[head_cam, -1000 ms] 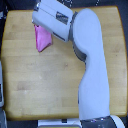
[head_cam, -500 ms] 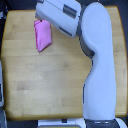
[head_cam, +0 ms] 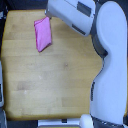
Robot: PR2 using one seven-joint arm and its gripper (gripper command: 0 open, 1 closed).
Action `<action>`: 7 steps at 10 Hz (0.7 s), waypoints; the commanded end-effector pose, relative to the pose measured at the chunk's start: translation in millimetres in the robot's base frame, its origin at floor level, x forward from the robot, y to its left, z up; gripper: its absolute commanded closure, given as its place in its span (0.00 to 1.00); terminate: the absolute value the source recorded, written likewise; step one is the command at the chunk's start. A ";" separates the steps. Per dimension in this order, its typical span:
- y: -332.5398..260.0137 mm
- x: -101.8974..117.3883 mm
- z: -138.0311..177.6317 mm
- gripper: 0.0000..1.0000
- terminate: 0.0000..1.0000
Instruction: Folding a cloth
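Observation:
The pink cloth point(head_cam: 42, 34) lies on the wooden table point(head_cam: 55, 80) near its far left part in the exterior view. It is a narrow, elongated, slightly tilted shape. The white arm point(head_cam: 107, 65) reaches in from the exterior view's right. Its end, with the gripper point(head_cam: 50, 12), sits at the top edge just above the cloth's upper right corner. The fingers are not resolved, so I cannot tell whether they are open or shut. Nothing pink shows in the gripper.
The arm's big white upper body covers the right third of the table. A dark strip point(head_cam: 2, 95) runs along the table's left edge. Small white parts point(head_cam: 52, 122) show below the front edge.
The arm's end has drawn back from over the cloth toward the top and the exterior view's right. The cloth now lies uncovered on the table.

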 end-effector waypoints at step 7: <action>-250.8 -18.0 44.8 0.00 0.00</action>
